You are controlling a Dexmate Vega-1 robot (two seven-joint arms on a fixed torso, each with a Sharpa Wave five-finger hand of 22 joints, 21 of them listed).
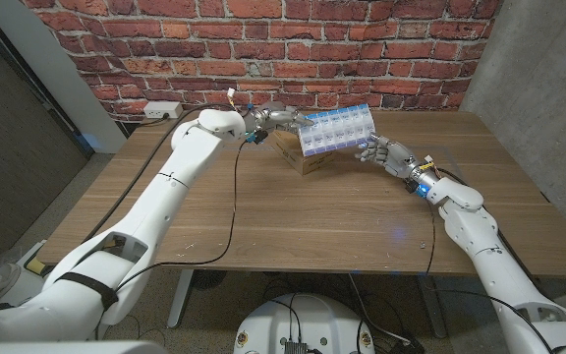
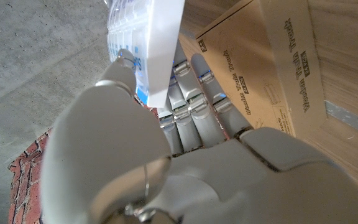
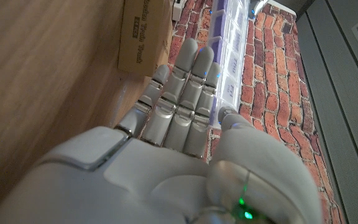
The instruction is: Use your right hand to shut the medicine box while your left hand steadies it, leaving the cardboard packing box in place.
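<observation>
The medicine box (image 1: 334, 128), a clear multi-compartment case with blue labels, is held tilted just above the small cardboard packing box (image 1: 306, 159) at the far middle of the table. My left hand (image 1: 278, 118) grips its left end; in the left wrist view the thumb (image 2: 120, 65) and the fingers (image 2: 194, 93) pinch the medicine box (image 2: 151, 43) above the cardboard box (image 2: 260, 68). My right hand (image 1: 385, 152) is at the case's right end with its fingers straight. In the right wrist view its fingers (image 3: 185, 93) lie along the medicine box (image 3: 232, 50); contact is unclear.
A brick wall runs behind the table (image 1: 293, 221). A white power strip (image 1: 162, 109) lies at the table's far left corner. A black cable (image 1: 235, 211) hangs from my left arm across the tabletop.
</observation>
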